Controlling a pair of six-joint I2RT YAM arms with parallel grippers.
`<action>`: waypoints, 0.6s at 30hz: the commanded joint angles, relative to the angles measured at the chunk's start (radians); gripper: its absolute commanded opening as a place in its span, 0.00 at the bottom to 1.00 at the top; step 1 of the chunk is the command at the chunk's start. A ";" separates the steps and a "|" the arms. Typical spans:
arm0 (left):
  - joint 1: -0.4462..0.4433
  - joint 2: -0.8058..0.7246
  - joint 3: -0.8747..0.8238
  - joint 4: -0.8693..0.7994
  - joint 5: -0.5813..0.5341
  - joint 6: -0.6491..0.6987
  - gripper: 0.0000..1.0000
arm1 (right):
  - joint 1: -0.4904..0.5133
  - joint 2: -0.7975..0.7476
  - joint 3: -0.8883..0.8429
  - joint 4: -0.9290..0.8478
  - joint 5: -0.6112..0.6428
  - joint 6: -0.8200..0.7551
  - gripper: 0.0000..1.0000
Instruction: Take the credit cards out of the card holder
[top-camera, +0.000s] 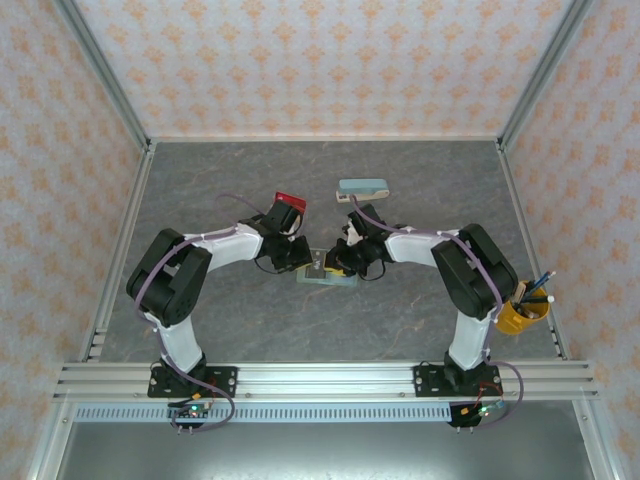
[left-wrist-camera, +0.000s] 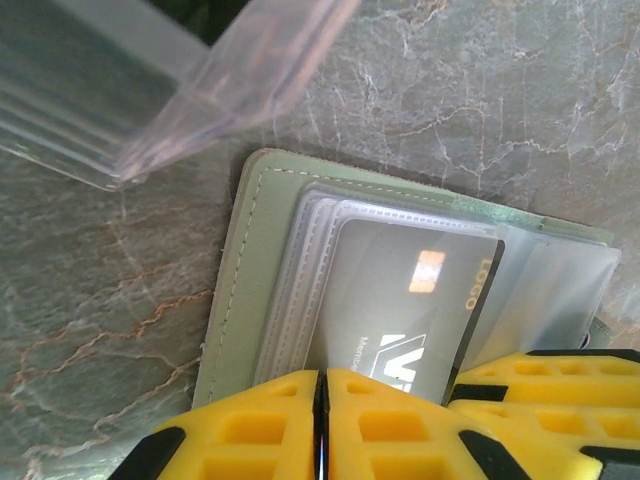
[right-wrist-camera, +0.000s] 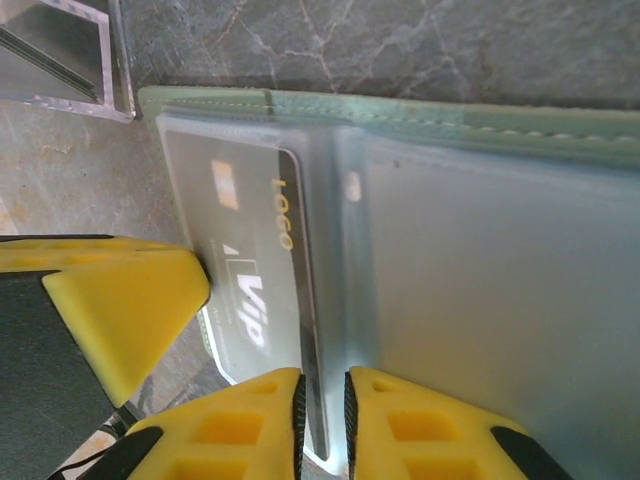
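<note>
I see left gripper (left-wrist-camera: 320, 388) jaws pressed shut on the near end of the dark grey card (left-wrist-camera: 410, 300), grip unclear, card holder (left-wrist-camera: 262, 262) open on the table (top-camera: 250, 330) between both arms, right gripper (right-wrist-camera: 322, 402) closed to a slit, nipping its clear sleeve.

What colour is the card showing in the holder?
Dark grey card, gold lettering; right wrist view.

left arm (top-camera: 180, 285) and right arm (top-camera: 470, 268) look alike: white tubes between chunky black joint housings, standing on black base plates (top-camera: 195, 381) with screws. a purple cable (top-camera: 232, 197) trails along each. little green boards (top-camera: 192, 408) hang below the bases. left tool (left-wrist-camera: 322, 400) and right tool (right-wrist-camera: 322, 410) have bright yellow ribbed fingers (left-wrist-camera: 250, 430) backed with black.
</note>
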 joint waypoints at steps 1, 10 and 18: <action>-0.012 0.043 -0.010 -0.023 -0.019 -0.011 0.12 | -0.004 0.024 0.010 0.036 -0.022 -0.001 0.20; -0.011 0.044 -0.021 -0.042 -0.045 -0.014 0.10 | -0.004 0.042 0.011 0.060 -0.034 0.001 0.14; -0.011 0.043 -0.053 -0.022 -0.052 -0.033 0.10 | -0.004 0.045 -0.013 0.157 -0.089 0.027 0.13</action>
